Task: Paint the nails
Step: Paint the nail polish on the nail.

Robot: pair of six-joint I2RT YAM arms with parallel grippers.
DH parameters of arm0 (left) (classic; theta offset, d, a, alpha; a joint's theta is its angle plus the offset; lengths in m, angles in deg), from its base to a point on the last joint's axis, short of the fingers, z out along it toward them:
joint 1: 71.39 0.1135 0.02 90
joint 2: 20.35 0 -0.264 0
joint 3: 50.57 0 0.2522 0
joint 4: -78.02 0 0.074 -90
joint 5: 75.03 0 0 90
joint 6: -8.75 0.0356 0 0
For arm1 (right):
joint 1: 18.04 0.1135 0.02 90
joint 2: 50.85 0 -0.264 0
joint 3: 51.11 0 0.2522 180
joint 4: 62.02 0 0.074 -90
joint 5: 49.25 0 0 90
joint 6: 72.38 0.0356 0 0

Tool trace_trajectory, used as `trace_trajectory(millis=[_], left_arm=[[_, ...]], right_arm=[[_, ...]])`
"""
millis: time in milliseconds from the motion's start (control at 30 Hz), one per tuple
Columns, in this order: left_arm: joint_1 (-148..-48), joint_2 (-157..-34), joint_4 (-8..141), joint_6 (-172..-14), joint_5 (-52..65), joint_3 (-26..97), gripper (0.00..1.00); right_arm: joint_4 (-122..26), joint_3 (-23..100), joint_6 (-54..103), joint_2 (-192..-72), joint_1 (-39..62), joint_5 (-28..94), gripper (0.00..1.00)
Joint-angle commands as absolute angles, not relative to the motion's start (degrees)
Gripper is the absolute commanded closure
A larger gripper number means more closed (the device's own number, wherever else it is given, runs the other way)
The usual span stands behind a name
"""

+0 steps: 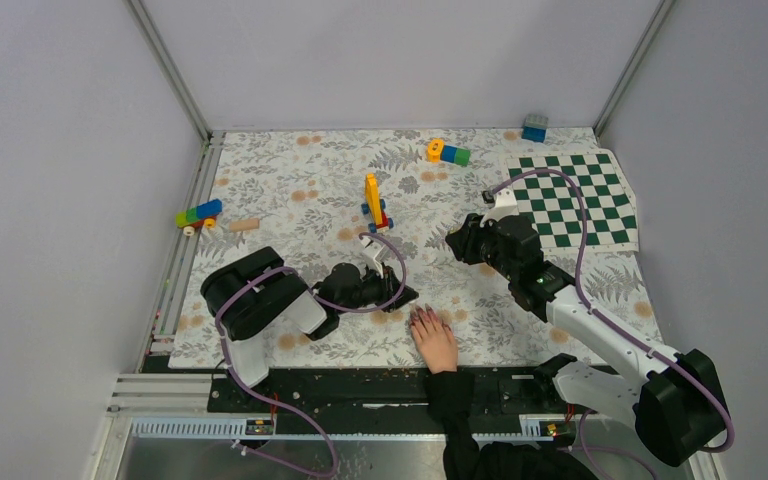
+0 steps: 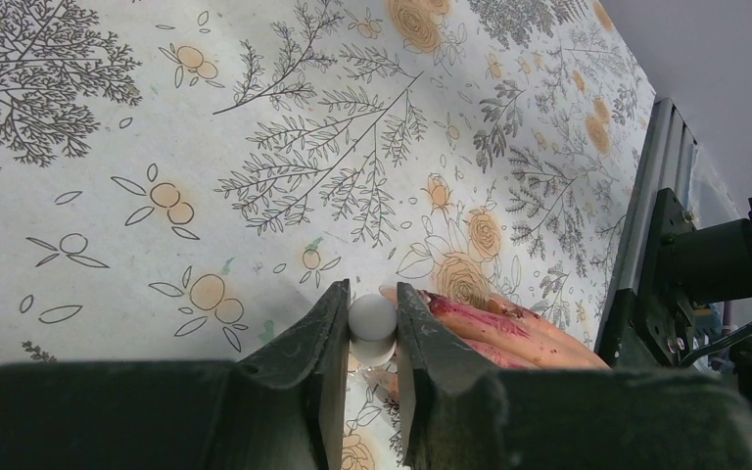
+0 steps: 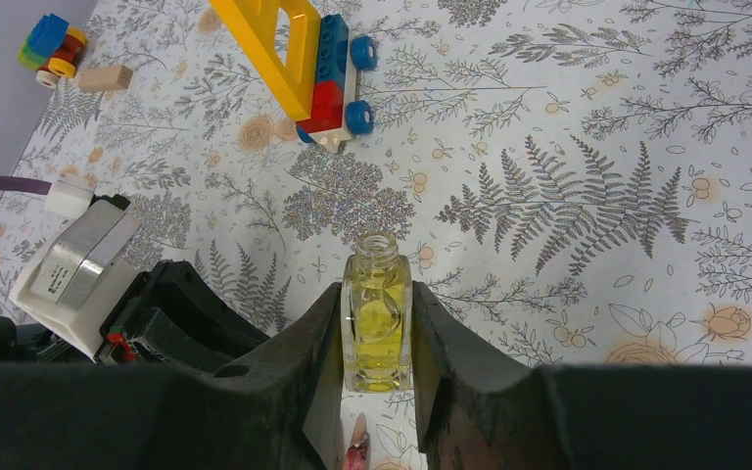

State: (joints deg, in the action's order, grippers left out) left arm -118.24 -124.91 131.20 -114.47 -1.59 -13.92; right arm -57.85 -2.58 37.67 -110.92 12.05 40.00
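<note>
A pale hand (image 1: pixel 436 343) with a black sleeve lies flat at the table's near edge, its dark red nails (image 1: pixel 421 315) pointing away. My left gripper (image 1: pixel 401 297) is just left of the fingertips, shut on a white round-topped brush cap (image 2: pixel 372 319). In the left wrist view the red-stained fingers (image 2: pixel 494 321) lie right beside its right jaw. My right gripper (image 1: pixel 457 243) is above and right of the hand, shut on a small uncapped glass bottle of yellow liquid (image 3: pixel 377 318). One red-tipped finger (image 3: pixel 356 452) shows below the bottle.
A yellow, blue and red brick toy (image 1: pixel 373 203) stands mid-table. Bricks (image 1: pixel 447 152) and a blue block (image 1: pixel 534 127) lie at the back. More bricks (image 1: pixel 198 213) and a wooden peg (image 1: pixel 243 225) lie left. A green checkered mat (image 1: pixel 575 195) lies at the back right.
</note>
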Motion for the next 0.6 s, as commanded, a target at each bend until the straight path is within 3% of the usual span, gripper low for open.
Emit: trace_trajectory(millis=[0,567], left_arm=[[-118.4,-124.4,134.4,-113.3,0.1,-13.1,1.00],[-118.6,-119.2,136.1,-114.1,1.0,-16.9,1.00]], right_arm=[[-60.0,-0.4,38.2,-110.8,11.6,39.4,1.00],[-59.6,0.0,38.1,-110.9,11.6,38.8,1.00]])
